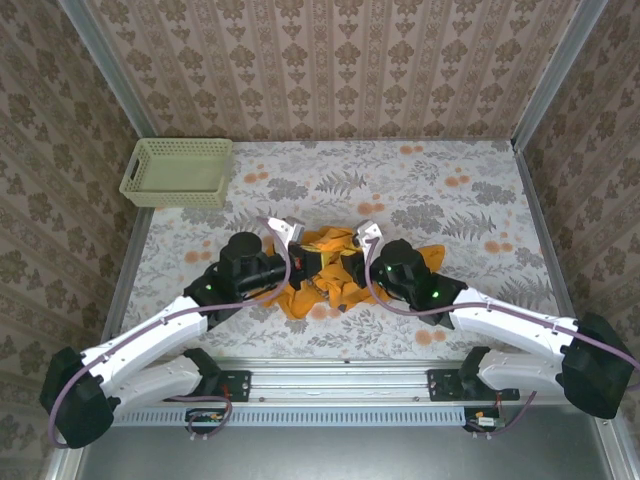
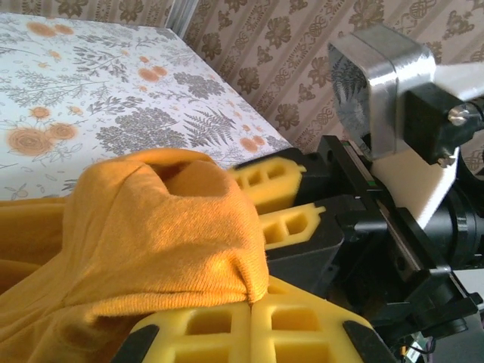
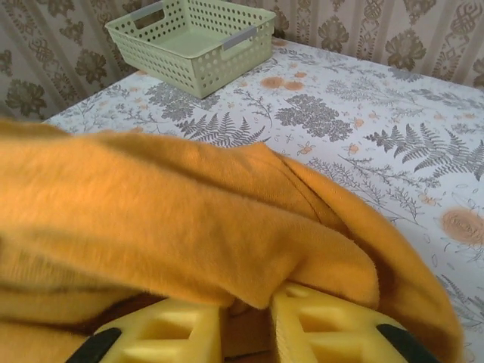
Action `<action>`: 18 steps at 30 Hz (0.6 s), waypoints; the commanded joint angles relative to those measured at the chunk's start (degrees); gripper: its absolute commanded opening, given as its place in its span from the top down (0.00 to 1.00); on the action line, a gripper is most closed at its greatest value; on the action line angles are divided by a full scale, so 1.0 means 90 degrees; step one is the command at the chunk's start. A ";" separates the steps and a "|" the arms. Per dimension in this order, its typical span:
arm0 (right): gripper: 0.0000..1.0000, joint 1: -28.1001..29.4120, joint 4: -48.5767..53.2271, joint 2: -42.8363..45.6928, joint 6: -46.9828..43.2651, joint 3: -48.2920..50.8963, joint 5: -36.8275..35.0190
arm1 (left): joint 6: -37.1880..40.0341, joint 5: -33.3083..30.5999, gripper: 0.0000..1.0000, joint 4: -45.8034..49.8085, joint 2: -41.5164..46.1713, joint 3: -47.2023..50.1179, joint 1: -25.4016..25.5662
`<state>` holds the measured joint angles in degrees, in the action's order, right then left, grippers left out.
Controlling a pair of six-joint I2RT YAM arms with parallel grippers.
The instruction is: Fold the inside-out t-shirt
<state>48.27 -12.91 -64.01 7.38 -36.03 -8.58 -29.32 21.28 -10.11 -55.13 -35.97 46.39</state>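
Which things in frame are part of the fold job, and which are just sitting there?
Job: inside-out t-shirt; left gripper and right gripper, both clamped on it.
Idle: pale green basket, empty, at the far left corner of the table.

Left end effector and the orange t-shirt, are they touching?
Touching. The left wrist view shows the t-shirt lying on the left end effector, its edge caught where the closed jaws meet.
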 commanded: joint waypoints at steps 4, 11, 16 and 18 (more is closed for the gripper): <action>1.00 0.0023 -0.0060 0.0556 -0.0126 0.0178 0.0166 | 0.0130 0.0057 0.96 0.0270 0.0139 -0.0186 -0.0273; 1.00 0.0011 0.0686 0.1124 0.0557 0.0098 0.0861 | 0.0623 -0.0842 0.77 0.1515 -0.0153 -0.0686 -0.0354; 1.00 -0.0065 0.1326 0.1280 0.1098 -0.0250 0.1328 | 0.1018 -0.1772 0.59 0.2489 -0.0436 -0.1099 -0.0223; 1.00 -0.0153 0.1627 0.1265 0.1315 -0.0485 0.1533 | 0.1190 -0.2194 0.53 0.2717 -0.0363 -0.1151 0.0003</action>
<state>47.79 -3.07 -53.56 14.72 -36.56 0.95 -22.63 8.69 7.84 -58.98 -44.18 44.49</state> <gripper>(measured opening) 0.065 0.462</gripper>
